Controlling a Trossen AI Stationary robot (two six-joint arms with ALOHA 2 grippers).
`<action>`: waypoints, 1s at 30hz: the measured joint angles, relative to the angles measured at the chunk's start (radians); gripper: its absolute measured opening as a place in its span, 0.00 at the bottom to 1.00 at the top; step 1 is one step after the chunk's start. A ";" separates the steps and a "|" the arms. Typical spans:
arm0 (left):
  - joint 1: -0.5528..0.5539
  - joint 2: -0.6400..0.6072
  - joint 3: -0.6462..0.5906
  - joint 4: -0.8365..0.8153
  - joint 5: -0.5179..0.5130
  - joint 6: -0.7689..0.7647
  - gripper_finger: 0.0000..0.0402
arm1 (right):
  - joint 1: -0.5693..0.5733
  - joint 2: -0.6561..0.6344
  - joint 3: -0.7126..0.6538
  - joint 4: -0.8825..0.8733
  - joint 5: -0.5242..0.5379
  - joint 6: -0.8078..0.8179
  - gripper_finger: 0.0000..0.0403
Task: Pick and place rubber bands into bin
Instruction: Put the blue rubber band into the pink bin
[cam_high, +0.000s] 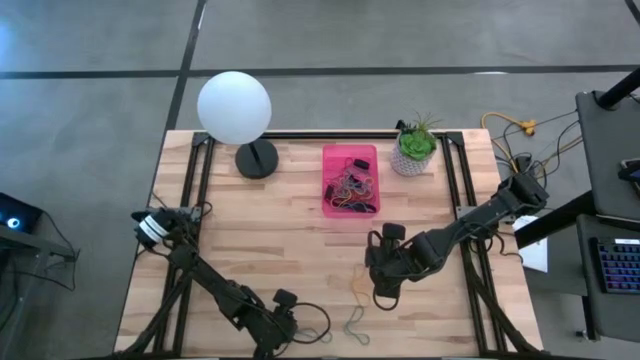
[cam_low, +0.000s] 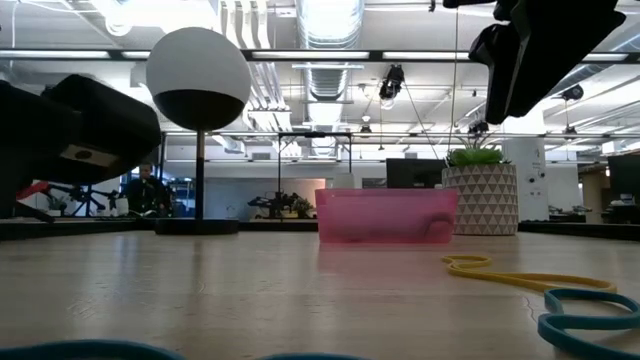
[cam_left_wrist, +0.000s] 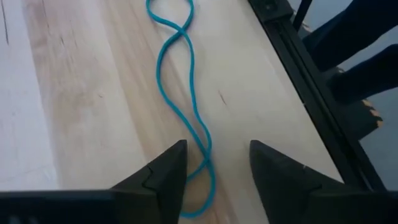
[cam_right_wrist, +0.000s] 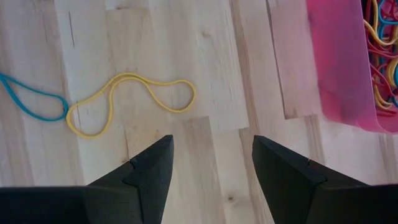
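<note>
The teal rubber band (cam_left_wrist: 186, 81) lies between the left gripper's (cam_left_wrist: 214, 177) spread, empty fingers, the yellow rubber band (cam_right_wrist: 127, 99) just ahead of the open, empty right gripper (cam_right_wrist: 211, 171), well short of the bin (cam_high: 337, 160); either floppy loop could slip a shallow pinch

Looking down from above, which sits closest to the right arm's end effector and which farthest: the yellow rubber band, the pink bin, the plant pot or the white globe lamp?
From the right end effector, in the high view:
1. Yellow rubber band, just beside it toward the left arm.
2. Pink bin, farther back, mid-table.
3. Plant pot, back edge, right of the bin.
4. White globe lamp, back left.
</note>
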 joint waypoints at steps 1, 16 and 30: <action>0.000 0.002 0.000 0.000 0.001 -0.005 0.37 | 0.000 0.000 0.000 -0.001 0.000 0.000 0.51; 0.023 0.007 0.001 -0.037 0.036 -0.026 0.01 | 0.001 -0.001 -0.003 -0.001 0.000 0.015 0.51; 0.459 -0.298 0.177 -0.344 -0.195 0.413 0.00 | 0.175 -0.022 -0.005 -0.297 0.149 0.277 0.51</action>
